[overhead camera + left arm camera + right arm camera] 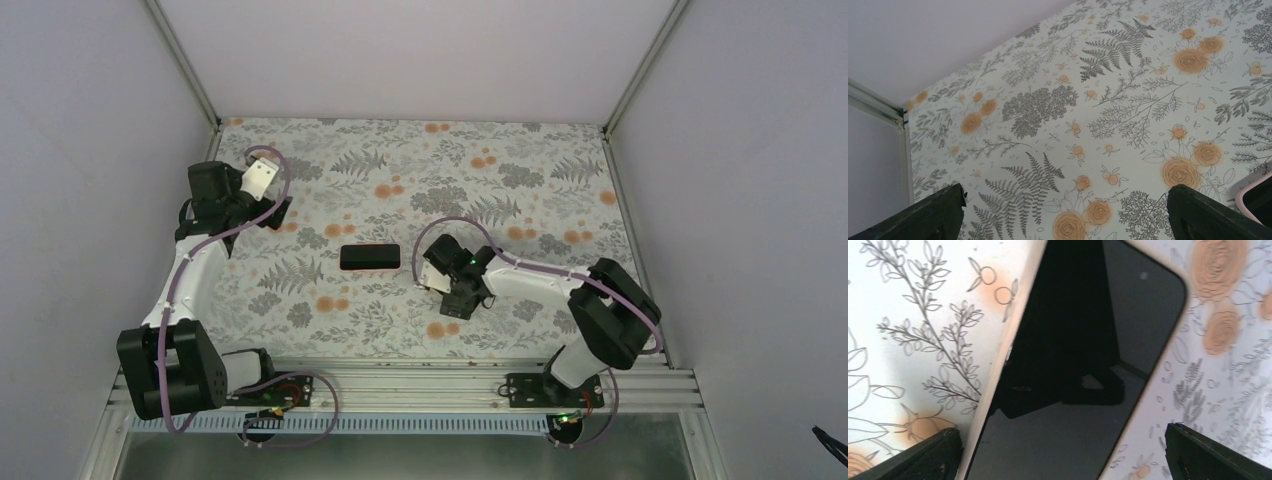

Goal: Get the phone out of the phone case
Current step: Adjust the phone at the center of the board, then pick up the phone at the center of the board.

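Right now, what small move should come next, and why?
Probably ease the right gripper toward the cased phone: its jaws stand open, the phone lies flat and ungripped beside it, and the left gripper, also open, is farther off.

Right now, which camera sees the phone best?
The right wrist camera: the phone fills the picture, so its dark screen and pale case edge show up close. The top camera shows the whole phone, but tiny. The left wrist camera catches only what looks like its pink-rimmed corner.
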Controlling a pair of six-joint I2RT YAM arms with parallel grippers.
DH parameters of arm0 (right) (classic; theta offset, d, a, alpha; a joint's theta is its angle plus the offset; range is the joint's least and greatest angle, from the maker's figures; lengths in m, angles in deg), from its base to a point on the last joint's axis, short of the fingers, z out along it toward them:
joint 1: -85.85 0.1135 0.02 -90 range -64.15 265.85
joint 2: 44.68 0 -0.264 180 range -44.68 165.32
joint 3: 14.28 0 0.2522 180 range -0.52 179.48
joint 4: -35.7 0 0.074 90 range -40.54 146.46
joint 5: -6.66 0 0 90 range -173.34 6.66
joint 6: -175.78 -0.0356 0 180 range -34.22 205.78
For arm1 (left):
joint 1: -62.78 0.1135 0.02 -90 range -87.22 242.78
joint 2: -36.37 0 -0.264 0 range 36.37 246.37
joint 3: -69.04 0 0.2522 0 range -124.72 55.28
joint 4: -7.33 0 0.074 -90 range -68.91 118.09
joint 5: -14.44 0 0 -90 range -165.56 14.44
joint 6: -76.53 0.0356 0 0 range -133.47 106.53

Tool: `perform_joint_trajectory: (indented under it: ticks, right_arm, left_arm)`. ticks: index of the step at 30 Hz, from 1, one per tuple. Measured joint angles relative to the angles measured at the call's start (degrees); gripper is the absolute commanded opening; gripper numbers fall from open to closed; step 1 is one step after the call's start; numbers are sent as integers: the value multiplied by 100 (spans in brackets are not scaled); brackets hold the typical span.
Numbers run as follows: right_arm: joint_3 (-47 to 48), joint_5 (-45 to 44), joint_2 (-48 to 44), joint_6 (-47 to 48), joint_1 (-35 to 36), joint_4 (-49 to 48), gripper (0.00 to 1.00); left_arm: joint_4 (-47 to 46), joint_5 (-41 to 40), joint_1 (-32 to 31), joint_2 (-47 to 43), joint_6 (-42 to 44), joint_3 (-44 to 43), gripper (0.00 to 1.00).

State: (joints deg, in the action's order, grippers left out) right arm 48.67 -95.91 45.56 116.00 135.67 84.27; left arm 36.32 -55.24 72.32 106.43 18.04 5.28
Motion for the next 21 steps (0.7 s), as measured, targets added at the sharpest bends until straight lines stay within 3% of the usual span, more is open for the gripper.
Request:
perform_joint_trajectory:
  ticks: [6,21]
  right_arm:
    - [-122,-125,-170,90,-122,-254,100]
    - [588,1349,-155,656,-1480,422,100]
  left_arm:
    - [111,76,0,9,63,-4,100]
    - [1147,501,-7,409,452,-426,100]
